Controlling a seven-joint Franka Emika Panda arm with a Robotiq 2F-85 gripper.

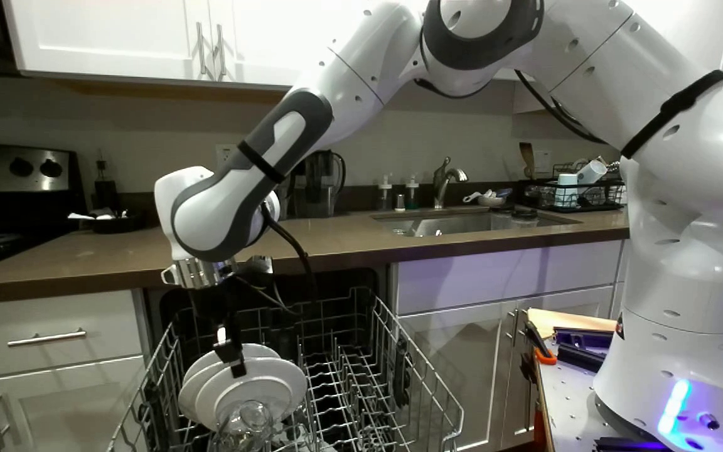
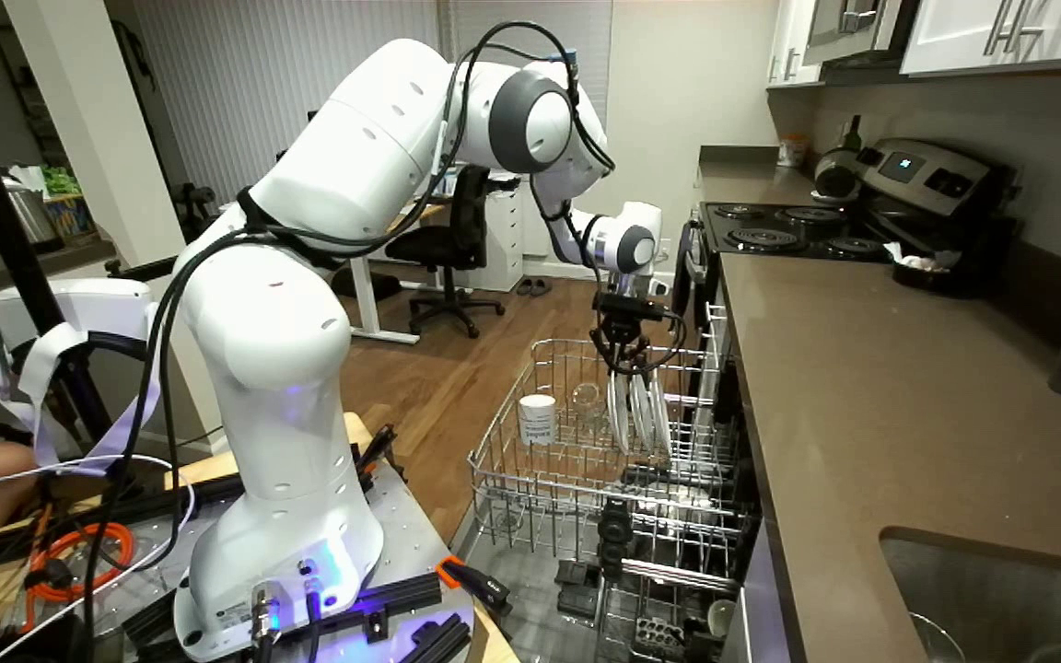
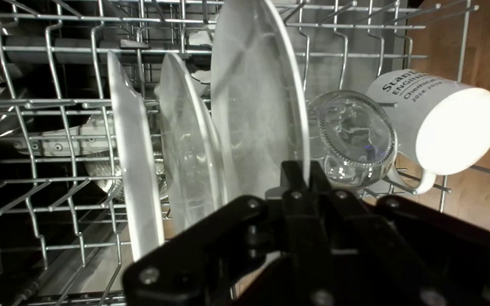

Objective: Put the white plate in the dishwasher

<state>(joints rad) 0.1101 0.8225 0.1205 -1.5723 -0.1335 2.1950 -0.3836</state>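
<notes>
The white plate (image 3: 253, 97) stands on edge in the dishwasher's upper wire rack (image 1: 418, 355), the one closest to the glass. It also shows in both exterior views (image 1: 273, 383) (image 2: 619, 414). My gripper (image 3: 306, 176) points down, with its fingertips closed on both sides of the plate's rim; it also shows in both exterior views (image 1: 236, 364) (image 2: 627, 362). Two more white plates (image 3: 185, 140) (image 3: 134, 170) stand beside it in the rack. The plate's lower edge is hidden, so I cannot tell whether it rests fully between the tines.
A clear glass (image 3: 351, 136) and a white printed mug (image 3: 432, 114) sit beside the plate in the rack, the mug also showing in an exterior view (image 2: 537, 419). The brown countertop (image 1: 349, 251) edge overhangs behind the rack. A lower rack (image 2: 659, 635) is below.
</notes>
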